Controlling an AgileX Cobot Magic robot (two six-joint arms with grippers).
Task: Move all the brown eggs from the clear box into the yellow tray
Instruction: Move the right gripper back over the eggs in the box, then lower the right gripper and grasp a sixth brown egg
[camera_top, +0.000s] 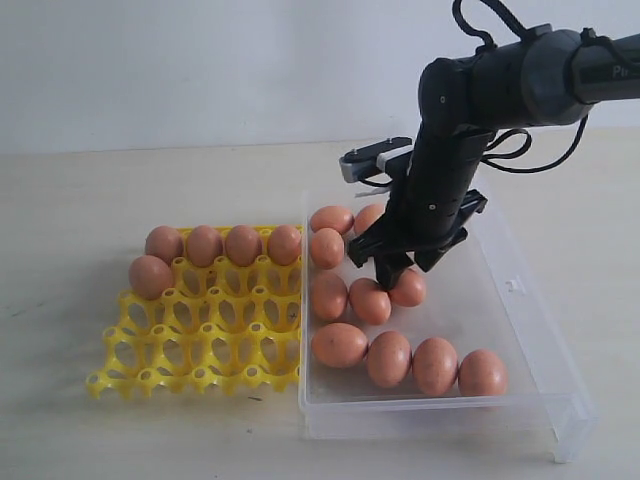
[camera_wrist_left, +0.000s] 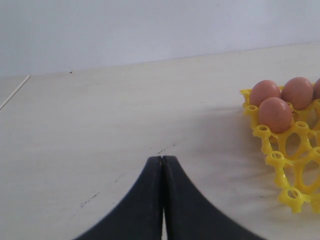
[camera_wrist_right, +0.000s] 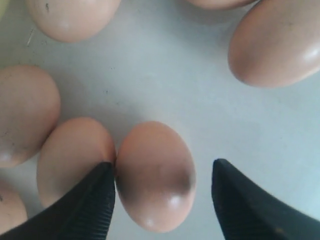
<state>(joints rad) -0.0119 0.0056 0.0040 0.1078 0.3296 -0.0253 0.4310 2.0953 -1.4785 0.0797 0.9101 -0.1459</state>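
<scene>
The yellow tray (camera_top: 204, 352) lies on the left and holds several brown eggs (camera_top: 223, 244) along its back row, plus one (camera_top: 150, 276) in the second row. The clear box (camera_top: 440, 420) beside it holds several more eggs (camera_top: 388, 358). My right gripper (camera_top: 392, 275) is lowered into the box and open. Its jaws straddle one egg (camera_wrist_right: 155, 175): one finger (camera_wrist_right: 95, 205) is wedged against it beside a touching neighbour egg (camera_wrist_right: 70, 155), and the other finger (camera_wrist_right: 245, 205) stands apart. My left gripper (camera_wrist_left: 162, 159) is shut on nothing, high over the bare table left of the tray (camera_wrist_left: 290, 150).
The box's front wall and right rim (camera_top: 560, 370) stand above the table. Other eggs (camera_wrist_right: 275, 42) crowd round the straddled one. A small clasp (camera_top: 514, 285) sits on the box's right side. The table runs back to a white wall.
</scene>
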